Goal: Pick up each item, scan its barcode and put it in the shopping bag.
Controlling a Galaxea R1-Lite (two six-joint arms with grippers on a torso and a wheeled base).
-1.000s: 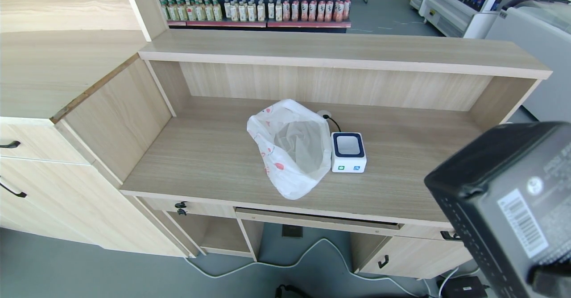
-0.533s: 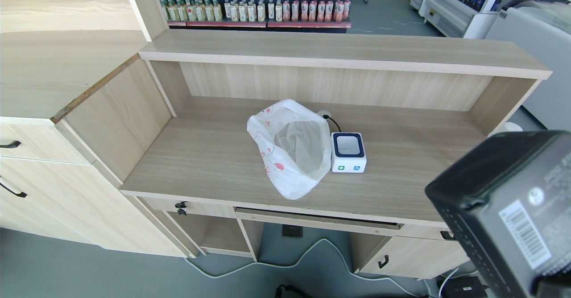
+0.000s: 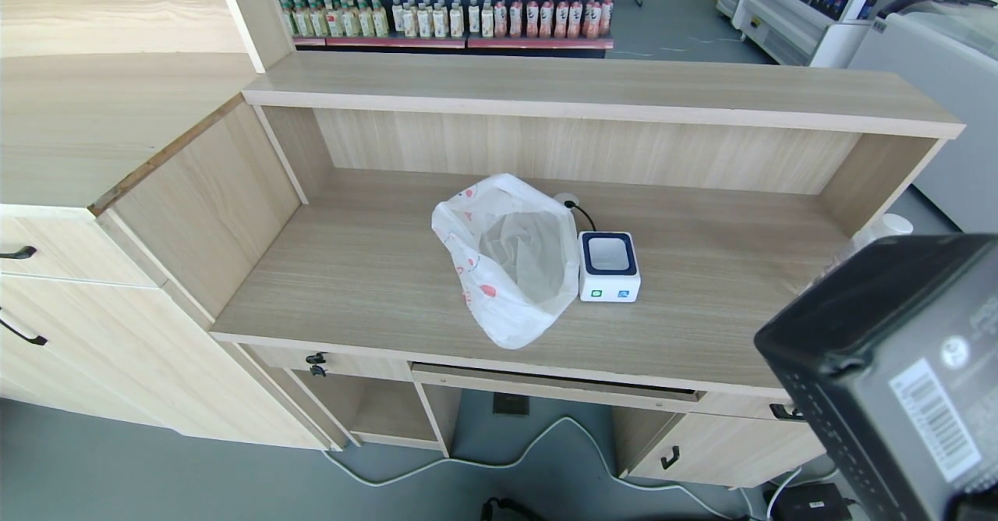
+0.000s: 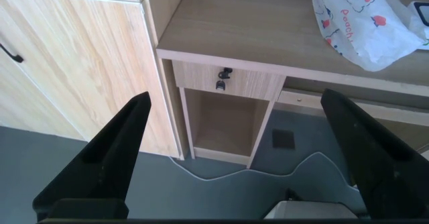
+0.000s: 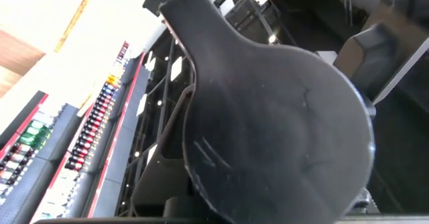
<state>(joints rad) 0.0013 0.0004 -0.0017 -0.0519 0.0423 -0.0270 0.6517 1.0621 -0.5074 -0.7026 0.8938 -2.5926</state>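
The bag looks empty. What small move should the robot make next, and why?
Probably swing the right arm in over the counter toward the scanner. A white-capped thing peeks out just behind that arm, perhaps an item it carries; I cannot tell. The shopping bag lies open beside the scanner; the left gripper is open, held back before the counter.

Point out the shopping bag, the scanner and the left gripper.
shopping bag [image 3: 507, 262], head view, inside of its open mouth.
scanner [image 3: 609, 266], head view, its top face.
left gripper [image 4: 233, 104], left wrist view, midway between its open fingers.
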